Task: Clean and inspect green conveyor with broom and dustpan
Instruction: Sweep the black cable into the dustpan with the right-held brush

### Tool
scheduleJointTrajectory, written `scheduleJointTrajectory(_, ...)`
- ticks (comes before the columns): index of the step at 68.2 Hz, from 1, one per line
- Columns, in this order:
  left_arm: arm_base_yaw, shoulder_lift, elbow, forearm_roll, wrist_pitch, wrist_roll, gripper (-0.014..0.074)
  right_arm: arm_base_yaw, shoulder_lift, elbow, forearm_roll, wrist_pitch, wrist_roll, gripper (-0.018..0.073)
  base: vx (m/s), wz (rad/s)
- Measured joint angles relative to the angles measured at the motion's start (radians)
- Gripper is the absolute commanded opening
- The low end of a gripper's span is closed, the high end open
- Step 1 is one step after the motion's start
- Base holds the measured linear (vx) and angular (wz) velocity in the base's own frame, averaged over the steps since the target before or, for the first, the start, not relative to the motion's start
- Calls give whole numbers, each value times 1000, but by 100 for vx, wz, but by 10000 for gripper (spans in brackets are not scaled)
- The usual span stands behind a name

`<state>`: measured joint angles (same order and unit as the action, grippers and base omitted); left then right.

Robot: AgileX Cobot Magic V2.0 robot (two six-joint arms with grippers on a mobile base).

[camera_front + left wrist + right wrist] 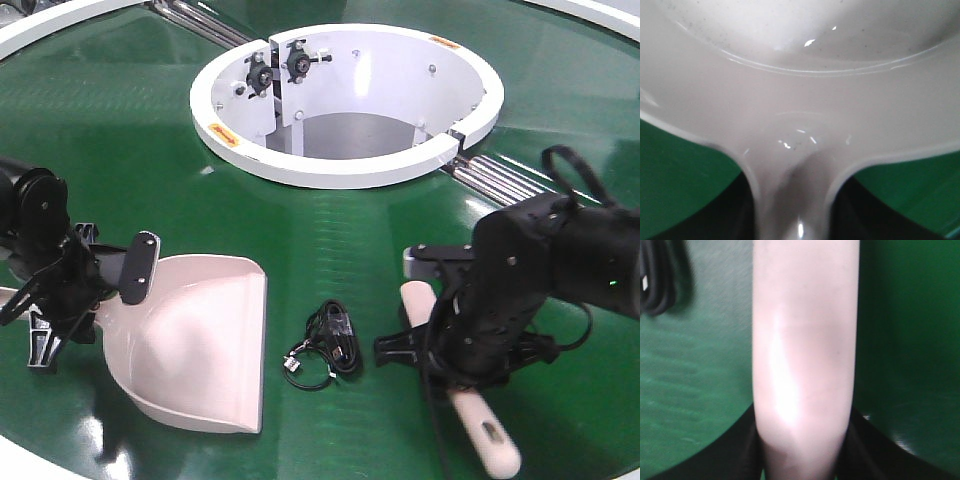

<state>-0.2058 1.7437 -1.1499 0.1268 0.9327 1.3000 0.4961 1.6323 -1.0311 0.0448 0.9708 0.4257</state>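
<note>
The green conveyor (pixel 330 235) fills the front view, with its white ring hub (pixel 345 100) at the top middle. The beige dustpan (pixel 195 340) lies on the belt at the left, its lip facing right. My left gripper (pixel 72 290) is shut on the dustpan's handle; the left wrist view shows the dustpan (pixel 800 100) with its neck between the dark jaws of the left gripper (pixel 795 215). My right gripper (pixel 450 345) is shut on the beige broom (pixel 490 440), whose slotted handle end sticks out below it. In the right wrist view the broom (pixel 805 340) runs up between the jaws of the right gripper (pixel 802 450). The bristles are hidden.
A coiled black cable (pixel 330 345) lies on the belt between the dustpan and the broom, and shows at the top left of the right wrist view (pixel 655 280). Steel rollers (pixel 495 175) run beside the hub. The white rim (pixel 40 30) curves at the far left.
</note>
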Motion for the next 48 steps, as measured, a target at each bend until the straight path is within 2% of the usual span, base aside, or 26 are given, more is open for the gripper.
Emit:
scheduleJointTrajectory(17,0,0,0,0,0,0,-8,60,75,-51,26,23,4,-5,0,0)
scheduleJointTrajectory(48,0,0,0,0,0,0,-8,62,224,-235,49,196,-54,-5,0,0)
